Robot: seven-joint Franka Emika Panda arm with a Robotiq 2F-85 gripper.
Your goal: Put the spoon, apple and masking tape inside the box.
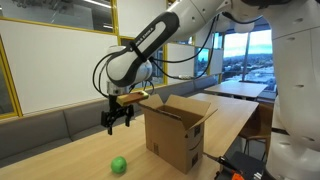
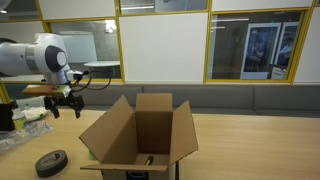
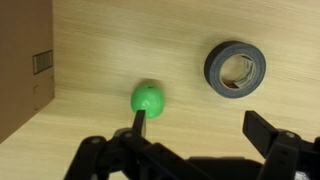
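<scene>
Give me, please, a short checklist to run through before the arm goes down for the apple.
1. The gripper is open and empty: ok.
2. The apple is in plain view in the wrist view, with nothing over it: not ok, a fingertip covers its lower edge.
3. The apple is centred between the jaws: not ok, it sits off to one side.
4. The tape lies apart from the apple: ok.
5. The box has its flaps open: ok.
6. The spoon is located: cannot tell, I see none.

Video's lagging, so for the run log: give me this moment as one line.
gripper open, empty, above table | apple on table, below gripper | masking tape on table | box flaps open | spoon not seen
</scene>
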